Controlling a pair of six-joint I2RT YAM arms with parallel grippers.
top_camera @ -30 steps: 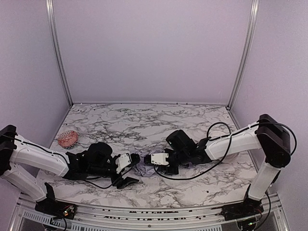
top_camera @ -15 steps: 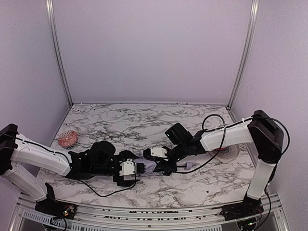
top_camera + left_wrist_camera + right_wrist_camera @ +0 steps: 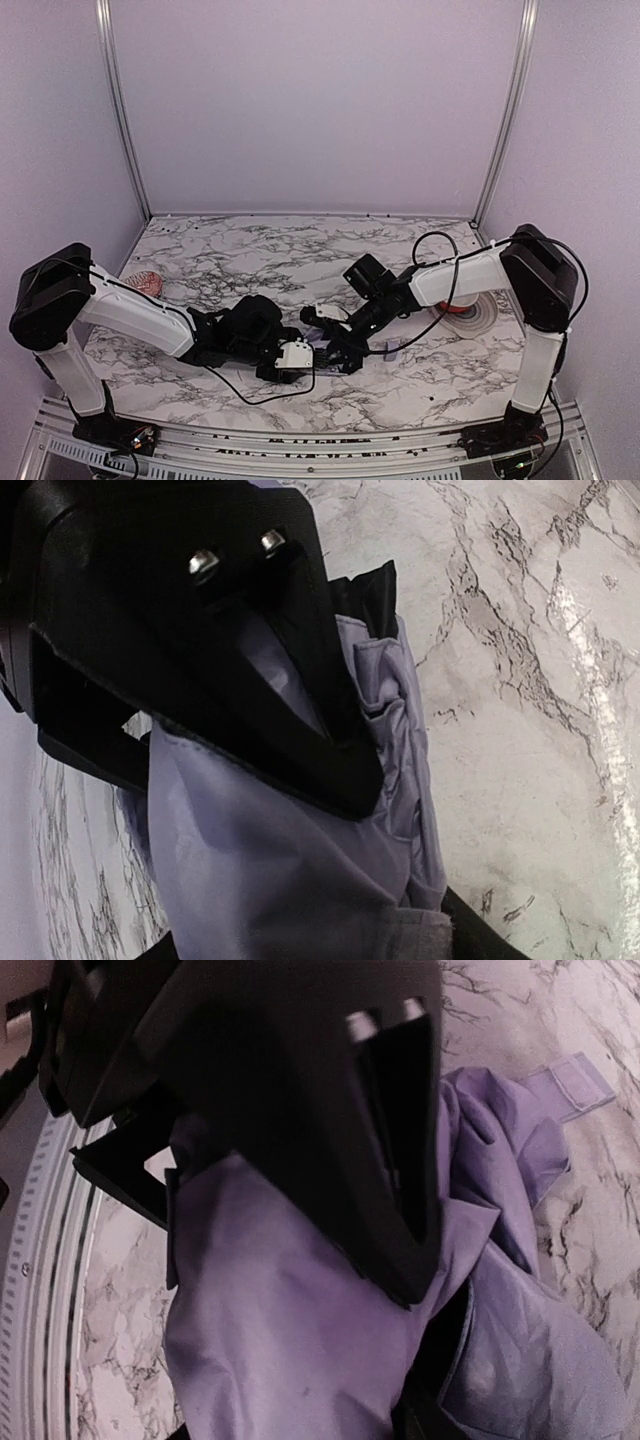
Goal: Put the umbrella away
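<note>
1. Lavender fabric of the umbrella lies bunched on the marble table, near the front edge and about midway across. It sits between the left gripper and the right gripper.
2. Over the last second the left arm has reached further toward the middle, carrying its gripper to the right. The right arm has drawn its elbow back and now points down at the bundle from behind. The two grippers have closed in until they almost touch.
3. That swing has uncovered the orange-and-white bowl at the right. The left arm now partly covers the pink ribbed object at the left.
4. For the task, I judge the gathering step unfinished. The canopy seems to be being squeezed into a tighter roll, and the strap trails loose on the marble, not yet wrapped round.
5. Each wrist view shows one black finger lying across the fabric, with cloth filling the gap beneath it. Both sets of jaws straddle the bundle, but I cannot tell whether either truly pinches it. The left may be tightening and the right easing.
6. From above, the arms cover nearly all of the umbrella. Its shaft and handle cannot be made out for certain in any view. The wrist views are too close to show how neatly the folds lie.
</note>
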